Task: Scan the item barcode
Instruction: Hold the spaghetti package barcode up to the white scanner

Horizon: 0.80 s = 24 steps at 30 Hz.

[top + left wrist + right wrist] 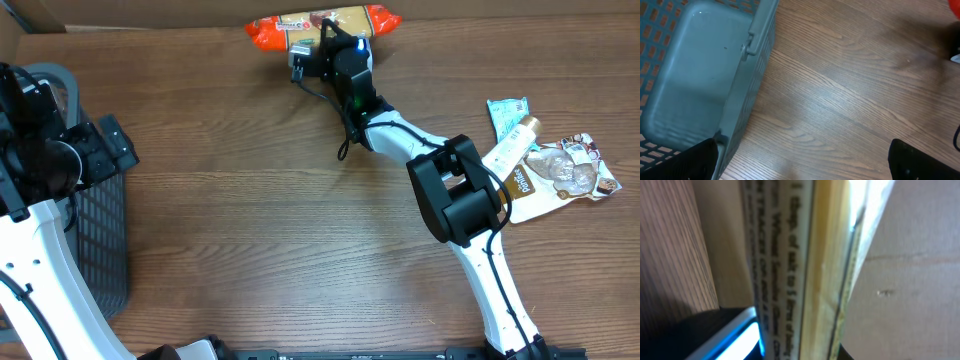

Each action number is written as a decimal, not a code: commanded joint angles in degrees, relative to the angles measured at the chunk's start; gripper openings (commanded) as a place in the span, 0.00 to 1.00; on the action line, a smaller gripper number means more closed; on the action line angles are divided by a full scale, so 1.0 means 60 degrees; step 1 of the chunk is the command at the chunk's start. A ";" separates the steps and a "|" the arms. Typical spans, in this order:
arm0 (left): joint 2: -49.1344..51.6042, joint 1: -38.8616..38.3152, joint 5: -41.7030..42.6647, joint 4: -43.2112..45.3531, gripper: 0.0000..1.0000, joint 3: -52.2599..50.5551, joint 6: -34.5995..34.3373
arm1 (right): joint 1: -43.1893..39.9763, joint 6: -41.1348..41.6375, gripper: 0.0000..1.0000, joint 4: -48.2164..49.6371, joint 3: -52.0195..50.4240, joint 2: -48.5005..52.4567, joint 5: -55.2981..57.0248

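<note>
Packet [282, 28], orange at both ends and pale in the middle, is held up above the far edge of the table [250, 210], a little right of centre. The right gripper [322, 52] is over its near side with jaws drawn narrow. In the right wrist view the packet's printed edge runs up the middle of the frame, so I judge the jaws are pinched on it. The fingertips themselves are not visible there. A dark body with a blue-white glow [735, 340] sits low left in that view; I cannot tell what it is.

The left gripper [805, 167] stands wide and holds nothing, beside the grey basket [747, 75] at the left, well apart from the packet. Other pouches [560, 170] lie at the right edge, untouched.

Step in hand (judgement): keeping a firm hold on the packet so its barcode can be presented. No barcode is visible in any view.

Notes for doing it well:
- The packet is thin and crinkly, so grip on the seam rather than the filled body, or it may fold or slip.
- Lift clear of the far wall before turning.
- Rotate slowly until the code face shows flat and unwrinkled.
- Keep fingers off the printed panel.
- Hold steady while reading.
</note>
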 commanded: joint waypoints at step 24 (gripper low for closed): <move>-0.0022 0.0015 0.0073 0.0022 0.99 0.0018 0.0142 | 0.0423 -0.0831 0.04 0.1384 0.0754 -0.0678 0.0535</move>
